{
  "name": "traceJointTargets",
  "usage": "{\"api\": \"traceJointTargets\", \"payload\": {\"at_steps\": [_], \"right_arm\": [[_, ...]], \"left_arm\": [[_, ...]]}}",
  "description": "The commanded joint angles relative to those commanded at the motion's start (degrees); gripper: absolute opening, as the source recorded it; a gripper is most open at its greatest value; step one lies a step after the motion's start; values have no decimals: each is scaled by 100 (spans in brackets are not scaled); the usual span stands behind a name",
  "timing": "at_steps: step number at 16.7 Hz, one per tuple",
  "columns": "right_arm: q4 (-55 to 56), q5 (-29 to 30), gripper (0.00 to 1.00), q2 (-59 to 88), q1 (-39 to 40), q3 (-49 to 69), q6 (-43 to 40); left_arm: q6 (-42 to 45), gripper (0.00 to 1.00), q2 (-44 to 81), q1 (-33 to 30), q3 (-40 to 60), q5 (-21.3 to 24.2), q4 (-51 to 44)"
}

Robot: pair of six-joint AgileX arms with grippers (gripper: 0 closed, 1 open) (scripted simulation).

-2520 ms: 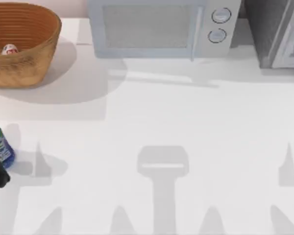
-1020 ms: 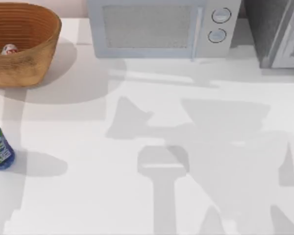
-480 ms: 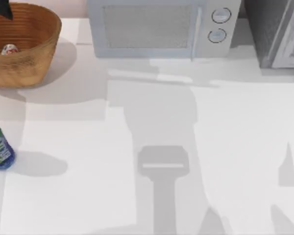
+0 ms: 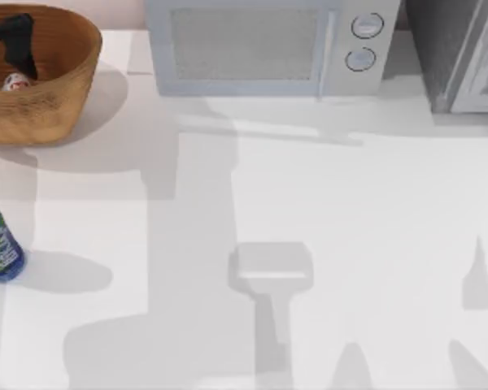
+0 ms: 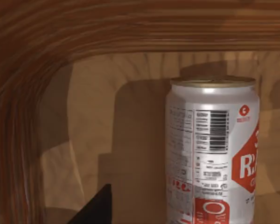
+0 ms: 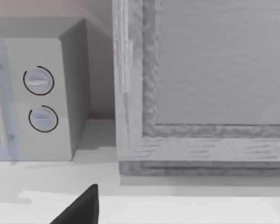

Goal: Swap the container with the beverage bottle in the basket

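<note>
The wicker basket (image 4: 61, 97) stands at the table's far left corner. Inside it is the container (image 4: 15, 81), white with a red label. In the left wrist view the container (image 5: 212, 149) stands upright against the basket's ribbed inner wall (image 5: 60, 56). My left gripper (image 4: 18, 50) reaches into the basket just behind and above the container, and one dark fingertip (image 5: 95, 210) shows beside it, apart from it. The blue beverage bottle (image 4: 0, 248) stands on the table at the left edge, in front of the basket. One fingertip (image 6: 81, 205) of my right gripper hangs over the table's far right.
A pale microwave (image 4: 260, 45) runs along the back middle, its two dials (image 6: 39, 100) close to the right wrist camera. A grey cabinet (image 4: 464, 53) fills the back right corner. White tabletop (image 4: 309, 211) stretches between bottle, basket and appliances.
My left gripper left the bottle at the left edge, went out of view, then came in over the basket's far rim and dropped inside toward the container. The bottle stays upright.
</note>
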Motion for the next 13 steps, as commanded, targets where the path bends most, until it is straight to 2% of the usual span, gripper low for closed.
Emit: {"api": "traceJointTargets", "payload": {"at_steps": [7,13], "right_arm": [[0,0,100,0,0,0,0],[0,0,100,0,0,0,0]], "left_arm": [[-13,100,-14,-40,-38,0,62],[-104,100,-130,-101,-964,-18,861]]}}
